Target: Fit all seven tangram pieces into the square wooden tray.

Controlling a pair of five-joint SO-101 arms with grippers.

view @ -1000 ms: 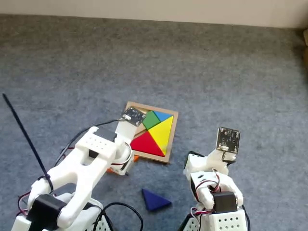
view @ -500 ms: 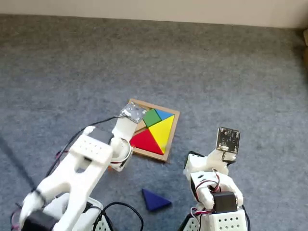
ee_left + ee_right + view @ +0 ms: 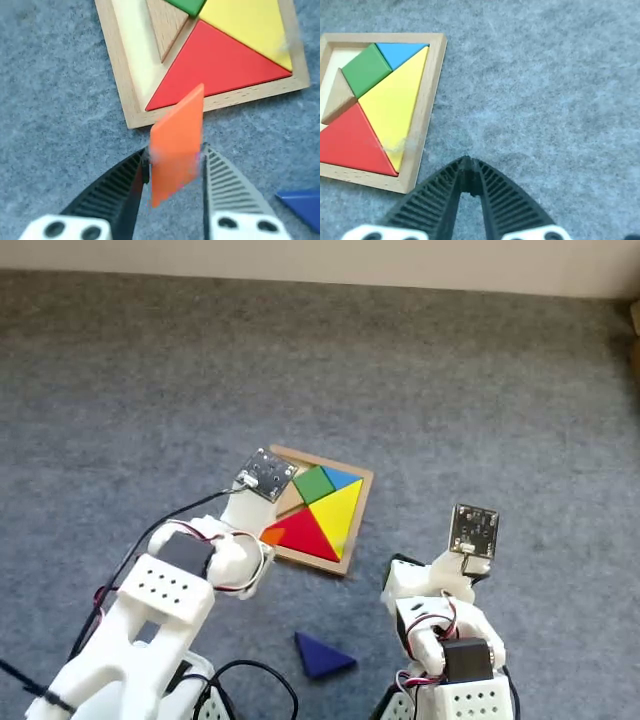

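The square wooden tray [image 3: 355, 521] lies mid-table holding red [image 3: 305, 536], yellow [image 3: 340, 512], green [image 3: 314, 485], light blue [image 3: 340, 479] and plain wood pieces. My left gripper [image 3: 172, 162] is shut on an orange parallelogram piece [image 3: 176, 142], held tilted above the tray's near left corner [image 3: 131, 119]. The tray's left strip [image 3: 130, 40] is bare. A dark blue triangle [image 3: 322, 655] rests on the carpet near the arm bases. My right gripper [image 3: 468, 176] is shut with nothing in it, over carpet to the right of the tray [image 3: 434, 107].
Grey carpet covers the table. A pale wall edge runs along the far side. Open carpet lies beyond and to both sides of the tray. Cables trail by the left arm's base [image 3: 240, 680].
The left arm has lifted the orange piece off the carpet and swung it toward the tray's left corner. The tray shifted slightly. The right arm stayed still.
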